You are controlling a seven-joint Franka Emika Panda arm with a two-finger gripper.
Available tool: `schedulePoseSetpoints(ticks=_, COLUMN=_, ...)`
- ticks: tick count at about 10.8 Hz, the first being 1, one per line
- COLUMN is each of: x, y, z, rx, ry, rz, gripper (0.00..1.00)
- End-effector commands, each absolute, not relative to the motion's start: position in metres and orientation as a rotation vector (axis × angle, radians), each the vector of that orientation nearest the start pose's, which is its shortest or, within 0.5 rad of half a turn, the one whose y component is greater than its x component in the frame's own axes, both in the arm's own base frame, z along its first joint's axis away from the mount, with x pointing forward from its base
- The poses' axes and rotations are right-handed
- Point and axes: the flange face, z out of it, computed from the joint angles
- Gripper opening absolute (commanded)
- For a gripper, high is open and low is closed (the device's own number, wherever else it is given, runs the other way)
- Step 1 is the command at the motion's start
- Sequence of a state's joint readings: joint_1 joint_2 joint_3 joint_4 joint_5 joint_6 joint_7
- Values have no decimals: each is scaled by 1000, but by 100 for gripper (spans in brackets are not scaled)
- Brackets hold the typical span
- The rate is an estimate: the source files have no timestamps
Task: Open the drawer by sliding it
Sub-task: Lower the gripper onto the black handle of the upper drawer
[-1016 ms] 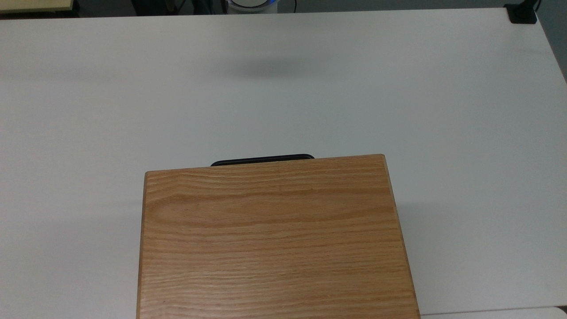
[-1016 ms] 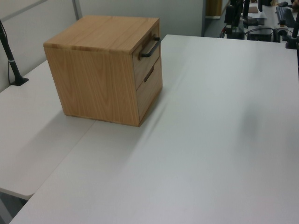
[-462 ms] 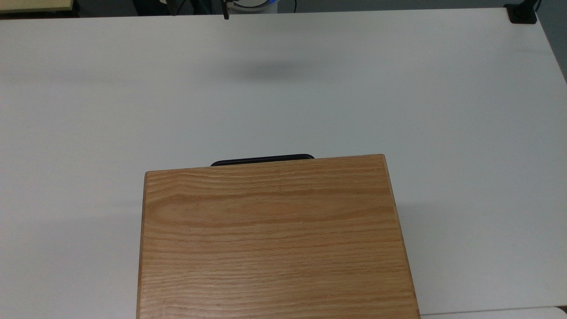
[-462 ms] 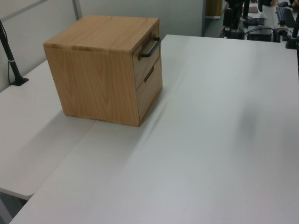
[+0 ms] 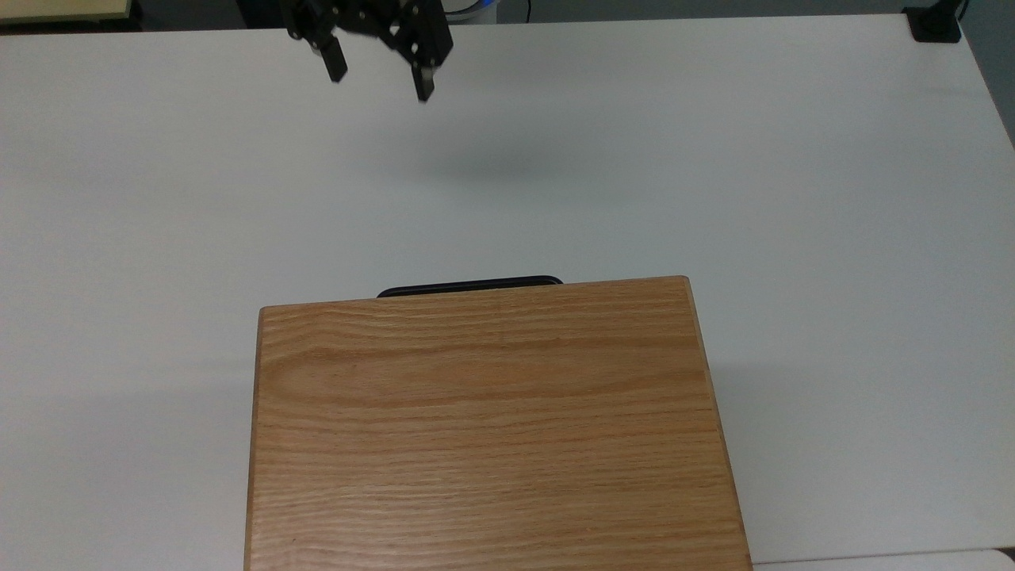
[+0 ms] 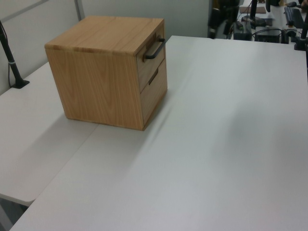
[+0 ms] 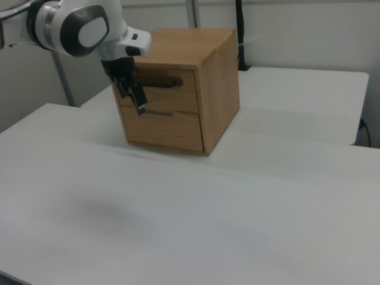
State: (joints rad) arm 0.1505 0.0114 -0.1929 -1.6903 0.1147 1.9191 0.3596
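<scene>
Inspection found the gripper (image 5: pixel 381 79) suspended above the white table (image 5: pixel 714 159) near the far edge in the top view, its two black fingers (image 5: pixel 336 66) spread well apart with nothing between them, and a soft shadow lay on the tabletop just below it. An oak cabinet (image 5: pixel 492 428) stood on the table, well apart from the gripper, towards the bottom of the top view. The drawer (image 7: pixel 161 88) occupied the upper slot of the cabinet front and sat flush with it, fully closed; a second drawer front (image 7: pixel 169 127) lay directly beneath. The black bar handle (image 5: pixel 469 285) projected from the upper drawer and showed just past the cabinet's top edge in the top view; in the left view the same handle (image 6: pixel 154 49) stood out from the upper front. In the right view the white arm (image 7: pixel 80 27) reached in from the right view's left, with the gripper (image 7: pixel 132 92) overlapping the drawer front; the top view confirmed no contact with the handle
</scene>
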Motion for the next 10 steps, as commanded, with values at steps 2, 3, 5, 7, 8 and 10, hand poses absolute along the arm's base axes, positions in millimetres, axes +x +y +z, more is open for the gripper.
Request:
schedulePoseSetpoints(ticks=2, x=637, y=17, z=587, rx=-2390, ry=1404, rz=-510, gripper=100)
schedulePoseSetpoints(ticks=3, x=650, y=33, z=582, rx=-2264, ry=1511, rz=-540, gripper=100)
schedulePoseSetpoints(ticks=5, x=672, y=52, z=565, rx=-2121, ry=1624, rz=-542, gripper=100)
schedulePoseSetpoints(ticks=7, x=688, y=55, z=557, rx=-2055, ry=1654, rz=-568, gripper=100)
schedulePoseSetpoints(ticks=8, x=696, y=56, z=554, rx=-2047, ry=1647, rz=-586, gripper=97)
schedulePoseSetpoints(ticks=10, x=708, y=58, z=543, rx=-2042, ry=1641, rz=-607, gripper=81)
